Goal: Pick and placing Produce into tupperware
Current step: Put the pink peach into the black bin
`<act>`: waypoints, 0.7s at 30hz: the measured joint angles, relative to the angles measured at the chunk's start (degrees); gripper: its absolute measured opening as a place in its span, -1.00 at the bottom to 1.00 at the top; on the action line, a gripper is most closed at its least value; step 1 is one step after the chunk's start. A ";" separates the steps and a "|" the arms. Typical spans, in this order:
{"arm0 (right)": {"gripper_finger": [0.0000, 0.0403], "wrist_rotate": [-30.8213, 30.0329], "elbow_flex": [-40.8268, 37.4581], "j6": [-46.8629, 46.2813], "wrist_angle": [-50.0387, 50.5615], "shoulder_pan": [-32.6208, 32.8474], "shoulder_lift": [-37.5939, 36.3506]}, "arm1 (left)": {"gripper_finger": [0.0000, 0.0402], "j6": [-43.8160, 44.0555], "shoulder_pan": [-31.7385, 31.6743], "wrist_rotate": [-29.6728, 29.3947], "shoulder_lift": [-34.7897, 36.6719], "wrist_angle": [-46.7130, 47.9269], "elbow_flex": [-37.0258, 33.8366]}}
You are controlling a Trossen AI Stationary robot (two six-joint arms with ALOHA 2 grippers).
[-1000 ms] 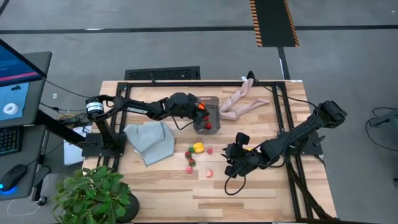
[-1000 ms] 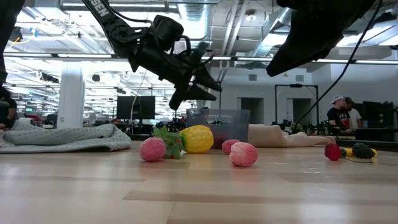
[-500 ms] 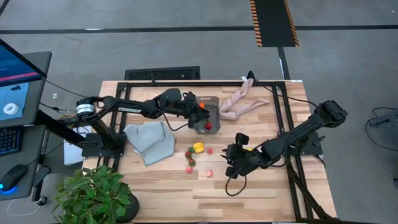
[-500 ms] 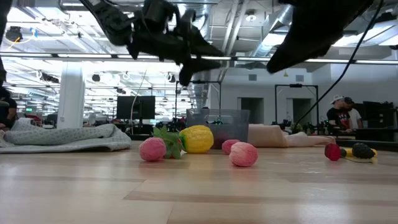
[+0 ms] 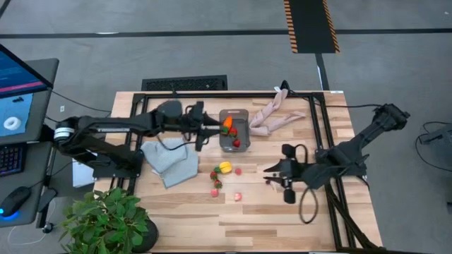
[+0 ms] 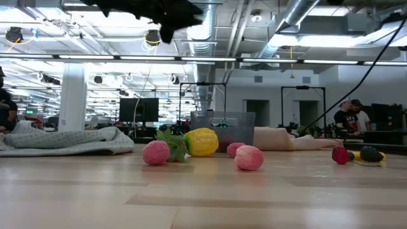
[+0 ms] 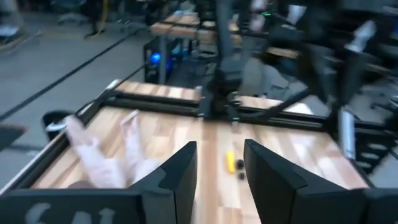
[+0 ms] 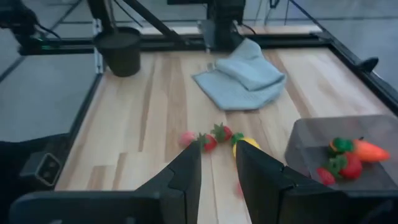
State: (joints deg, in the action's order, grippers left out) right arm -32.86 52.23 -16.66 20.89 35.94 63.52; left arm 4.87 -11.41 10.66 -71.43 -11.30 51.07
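The clear tub (image 5: 244, 118) stands toward the table's far side and holds an orange carrot (image 5: 226, 125) and a red strawberry (image 5: 236, 142). On the boards nearer lie a yellow bell pepper, strawberries (image 5: 215, 174) and pink berries (image 5: 237, 197). My left gripper (image 5: 209, 130) hovers open just left of the tub, high above the table (image 6: 173, 13). My right gripper (image 5: 270, 173) is open to the right of the loose produce, facing it (image 8: 217, 171). The left wrist view shows a small banana (image 7: 230, 163) and a dark berry (image 7: 241, 175) farther off.
A folded grey-blue cloth (image 5: 169, 159) lies left of the produce. A beige limb-shaped object (image 5: 272, 116) rests right of the tub near the far edge. A potted plant (image 5: 106, 222) stands off the near left corner. People show in the room beyond (image 6: 350, 117).
My left gripper has drawn back from over the tub toward the table's left and risen; the carrot that was at its fingers now lies in the tub. My right arm has pulled back toward the table's right edge and lifted out of the low view.
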 joint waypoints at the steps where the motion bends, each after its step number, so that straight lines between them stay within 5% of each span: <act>1: -0.39 0.01 0.00 0.08 0.61 0.36 -1.13 | -0.39 -0.64 0.84 -0.08 1.14 0.02 -0.60; 10: -0.39 -0.25 0.00 -4.35 8.56 0.40 -8.51 | -0.39 -3.41 7.96 -5.66 12.23 -1.27 -7.90; 21: -0.39 -4.10 -0.02 -18.21 20.95 -1.02 -5.78 | -0.39 -4.24 14.93 -10.33 23.41 -4.81 -19.97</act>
State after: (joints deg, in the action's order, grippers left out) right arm -36.96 52.21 -34.87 41.84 34.92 57.74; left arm 0.62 3.52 0.32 -48.01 -16.11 31.11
